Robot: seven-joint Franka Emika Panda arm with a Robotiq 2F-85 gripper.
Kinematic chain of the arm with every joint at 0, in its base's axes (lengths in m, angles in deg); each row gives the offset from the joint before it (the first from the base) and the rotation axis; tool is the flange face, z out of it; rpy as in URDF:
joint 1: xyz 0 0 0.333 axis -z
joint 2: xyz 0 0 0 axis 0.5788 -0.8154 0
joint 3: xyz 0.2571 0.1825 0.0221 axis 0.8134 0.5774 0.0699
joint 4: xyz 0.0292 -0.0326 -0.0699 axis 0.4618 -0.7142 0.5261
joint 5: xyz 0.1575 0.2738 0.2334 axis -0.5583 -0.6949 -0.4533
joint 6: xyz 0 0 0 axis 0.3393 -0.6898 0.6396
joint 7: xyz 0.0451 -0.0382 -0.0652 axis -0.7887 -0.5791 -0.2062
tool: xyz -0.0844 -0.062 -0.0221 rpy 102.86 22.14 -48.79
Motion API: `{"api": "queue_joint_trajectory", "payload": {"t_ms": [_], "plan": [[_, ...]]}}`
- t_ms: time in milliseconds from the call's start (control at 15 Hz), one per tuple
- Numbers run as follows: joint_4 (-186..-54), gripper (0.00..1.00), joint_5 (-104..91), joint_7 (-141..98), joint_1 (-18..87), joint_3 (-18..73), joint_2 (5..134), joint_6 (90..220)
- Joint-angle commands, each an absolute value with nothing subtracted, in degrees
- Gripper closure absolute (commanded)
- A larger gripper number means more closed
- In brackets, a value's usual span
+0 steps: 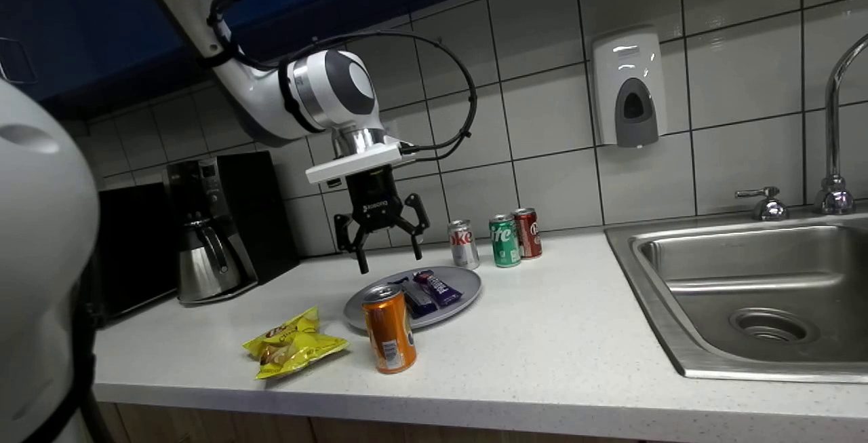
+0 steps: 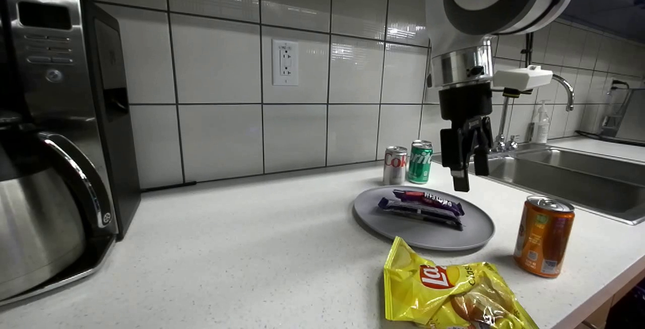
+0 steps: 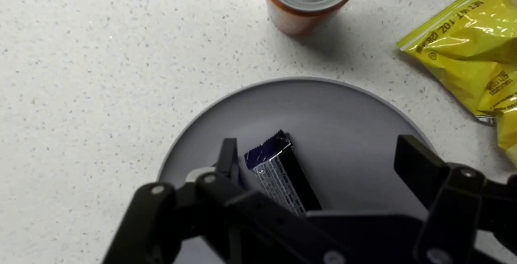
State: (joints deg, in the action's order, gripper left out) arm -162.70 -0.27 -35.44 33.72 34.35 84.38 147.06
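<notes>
While its jaws stand wide apart, the gripper (image 1: pixel 391 264) hangs empty above the grey plate (image 3: pixel 343 110).
Beneath it, two wrapped bars (image 2: pixel 422 209) lie on that plate; the wrist view shows one's long axis slanting within the gap.

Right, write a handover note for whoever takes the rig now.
The black two-finger gripper is open and empty, above the round grey plate.
Things: two dark-purple-wrapped bars lie on that plate; beside it, on the white speckled counter, are a yellow foil chip bag and an orange metal can. A silver can, green can and dark-red can stand near the tiled wall.
Done: both bars are on the plate.
Left: nothing is gripped; bag and cans are off the plate.
</notes>
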Motion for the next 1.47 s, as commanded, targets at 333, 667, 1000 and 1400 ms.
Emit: {"api": "queue_joint_trajectory", "payload": {"t_ms": [333, 667, 1000, 1400], "plan": [[-157.01, 0.0, 1.16, -51.44, 33.81, 34.76, 78.58, 148.71], [-157.49, 0.0, -0.15, -51.99, 33.92, 34.66, 78.6, 148.49], [-157.53, 0.0, -0.15, -51.98, 33.93, 34.67, 78.41, 148.49], [-157.41, 0.0, -0.3, -52.52, 33.94, 34.76, 77.92, 148.92]]}}
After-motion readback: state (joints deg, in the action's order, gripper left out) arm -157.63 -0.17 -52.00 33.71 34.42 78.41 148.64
